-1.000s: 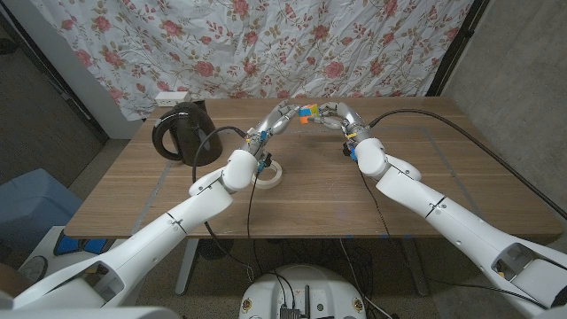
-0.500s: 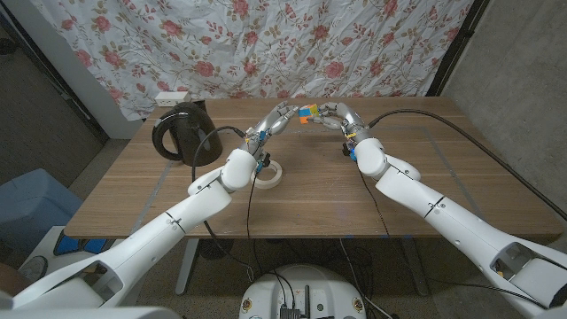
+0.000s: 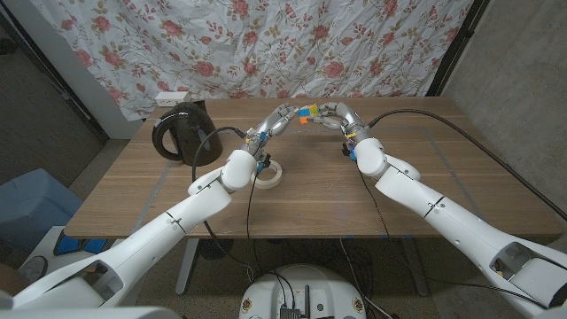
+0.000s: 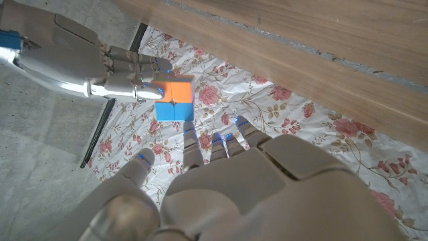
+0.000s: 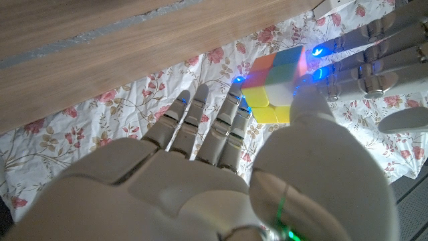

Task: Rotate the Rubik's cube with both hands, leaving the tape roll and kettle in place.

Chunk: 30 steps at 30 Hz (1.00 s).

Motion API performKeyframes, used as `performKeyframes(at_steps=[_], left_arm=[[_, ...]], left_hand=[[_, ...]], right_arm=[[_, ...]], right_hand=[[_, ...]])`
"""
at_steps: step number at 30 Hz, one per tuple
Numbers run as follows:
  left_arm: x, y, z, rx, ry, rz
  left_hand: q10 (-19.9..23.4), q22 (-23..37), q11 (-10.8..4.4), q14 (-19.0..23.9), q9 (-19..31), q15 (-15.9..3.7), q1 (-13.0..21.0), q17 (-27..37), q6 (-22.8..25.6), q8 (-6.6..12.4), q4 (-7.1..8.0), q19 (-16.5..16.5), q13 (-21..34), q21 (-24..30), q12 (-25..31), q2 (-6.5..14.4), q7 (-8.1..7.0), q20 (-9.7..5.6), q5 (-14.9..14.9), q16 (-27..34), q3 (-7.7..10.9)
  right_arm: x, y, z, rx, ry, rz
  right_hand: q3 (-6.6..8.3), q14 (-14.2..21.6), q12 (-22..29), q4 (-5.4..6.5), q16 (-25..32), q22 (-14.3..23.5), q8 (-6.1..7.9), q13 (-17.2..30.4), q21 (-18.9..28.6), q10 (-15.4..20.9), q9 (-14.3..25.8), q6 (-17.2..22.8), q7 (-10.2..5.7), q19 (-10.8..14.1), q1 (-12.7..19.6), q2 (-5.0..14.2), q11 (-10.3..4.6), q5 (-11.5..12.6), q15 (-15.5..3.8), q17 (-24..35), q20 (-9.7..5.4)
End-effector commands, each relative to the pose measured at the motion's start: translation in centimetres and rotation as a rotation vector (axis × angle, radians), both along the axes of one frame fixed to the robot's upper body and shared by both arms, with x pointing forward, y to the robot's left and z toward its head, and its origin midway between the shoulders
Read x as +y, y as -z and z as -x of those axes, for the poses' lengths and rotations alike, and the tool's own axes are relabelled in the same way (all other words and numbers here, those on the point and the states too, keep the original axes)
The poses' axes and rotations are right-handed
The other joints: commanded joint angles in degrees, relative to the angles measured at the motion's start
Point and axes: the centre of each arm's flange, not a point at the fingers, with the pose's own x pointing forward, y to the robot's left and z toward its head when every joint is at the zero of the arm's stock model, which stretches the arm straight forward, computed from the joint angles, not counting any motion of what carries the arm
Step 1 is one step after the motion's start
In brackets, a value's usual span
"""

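The Rubik's cube [image 3: 307, 112] is held above the worktop [image 3: 319, 190], beyond the tape roll [image 3: 268, 174], exactly as a second ago. The right hand [image 3: 335, 114] pinches it; the left hand [image 3: 279, 119] touches it with spread fingertips. No rotation is visible. The kettle [image 3: 182, 131] is unmoved.

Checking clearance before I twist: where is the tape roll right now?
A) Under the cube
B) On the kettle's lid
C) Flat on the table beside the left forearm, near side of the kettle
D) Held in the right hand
C: the tape roll lies on the table beside the left forearm, with the kettle standing apart beyond it.
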Motion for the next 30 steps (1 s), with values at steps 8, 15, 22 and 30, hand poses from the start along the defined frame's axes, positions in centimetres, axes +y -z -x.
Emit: performKeyframes(at_steps=[8, 15, 22, 30], left_arm=[[-0.49, 0.50, 0.46, 0.005, 0.014, -0.005], [-0.51, 0.79, 0.62, 0.008, 0.019, -0.002], [-0.50, 0.97, 0.67, 0.008, 0.025, -0.001], [-0.51, 0.98, 0.57, 0.010, 0.026, -0.003]], left_hand=[[0.47, 0.14, -0.14, 0.41, 0.04, 0.02, 0.25, 0.16, 0.68, 0.24, -0.09, 0.40, 0.11, 0.28, 0.26, 5.88, -0.03, -0.11, 0.38, 0.26, -0.28], [0.50, 0.13, -0.12, 0.42, 0.04, -0.04, 0.28, 0.14, 0.75, 0.22, -0.11, 0.43, 0.11, 0.27, 0.24, 5.90, -0.06, -0.13, 0.40, 0.23, -0.28], [0.53, 0.13, -0.14, 0.45, 0.04, -0.04, 0.31, 0.12, 0.72, 0.16, -0.14, 0.48, 0.11, 0.27, 0.22, 5.93, -0.05, -0.16, 0.42, 0.21, -0.29], [0.55, 0.12, -0.16, 0.49, 0.04, -0.04, 0.34, 0.11, 0.71, 0.10, -0.17, 0.54, 0.11, 0.28, 0.19, 5.94, -0.01, -0.19, 0.45, 0.20, -0.30]], right_arm=[[0.30, 0.11, 0.42, -0.004, 0.000, -0.014], [0.47, 0.28, 0.60, -0.008, 0.004, -0.024], [0.51, 0.37, 0.69, -0.018, 0.006, -0.031], [0.54, 0.32, 0.66, -0.020, 0.007, -0.044]], right_hand=[[-0.33, 0.49, 0.56, 0.01, 0.60, 0.20, 0.47, 0.34, -0.15, 1.24, 0.21, 4.43, -3.84, 0.15, 2.30, 1.88, -0.58, 0.37, -7.76, 0.30, -0.15], [-0.39, 0.66, 0.57, -0.01, 0.75, 0.20, 0.48, 0.42, -0.14, 1.40, 0.22, 4.65, -3.84, 0.21, 2.41, 1.91, -0.58, 0.36, -7.76, 0.34, -0.27], [-0.40, 0.82, 0.57, -0.02, 0.88, 0.20, 0.49, 0.47, -0.13, 1.52, 0.22, 4.83, -3.84, 0.26, 2.55, 2.03, -0.58, 0.36, -7.82, 0.37, -0.27], [-0.44, 1.04, 0.65, -0.01, 1.07, 0.20, 0.45, 0.57, -0.10, 1.79, 0.23, 4.92, -3.85, 0.35, 2.66, 2.14, -0.57, 0.34, -7.84, 0.42, -0.37]])
